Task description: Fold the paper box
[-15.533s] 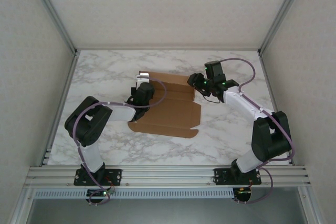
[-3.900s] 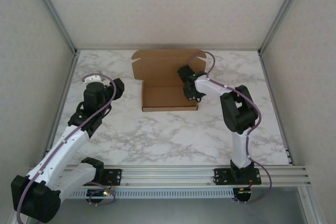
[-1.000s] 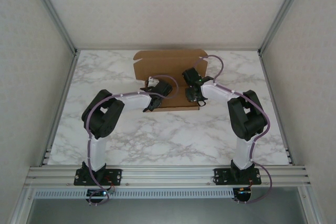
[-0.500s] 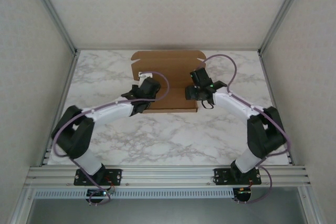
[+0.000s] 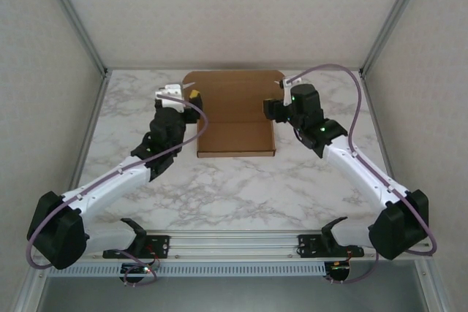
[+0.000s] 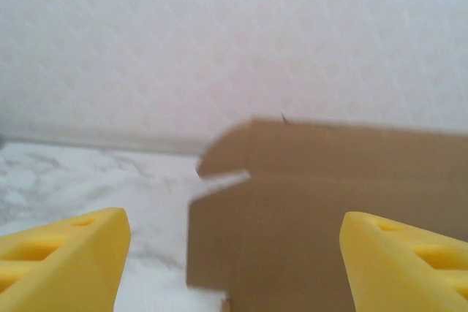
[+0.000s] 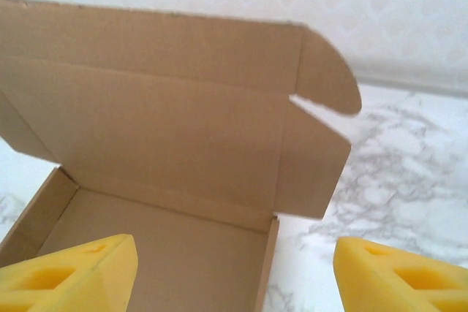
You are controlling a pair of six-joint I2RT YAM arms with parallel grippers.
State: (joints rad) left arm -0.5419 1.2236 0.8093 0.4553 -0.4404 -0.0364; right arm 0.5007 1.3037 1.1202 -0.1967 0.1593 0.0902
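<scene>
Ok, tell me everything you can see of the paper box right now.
The paper box is plain brown cardboard, a shallow rectangular tray with low walls. Its lid stands open at the far side, rounded tabs at its corners. It sits on the marble table. The left end effector and right end effector, both open, flank it, gripping nothing.

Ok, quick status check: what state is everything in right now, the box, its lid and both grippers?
Brown cardboard paper box: base formed into a shallow tray, side walls up, not closed.
Lid: open, raised at the far side, rounded end tabs not tucked in.
Left gripper: open, holding nothing, at the box's left far corner.
Right gripper: open, holding nothing, at the box's right far corner.
</scene>
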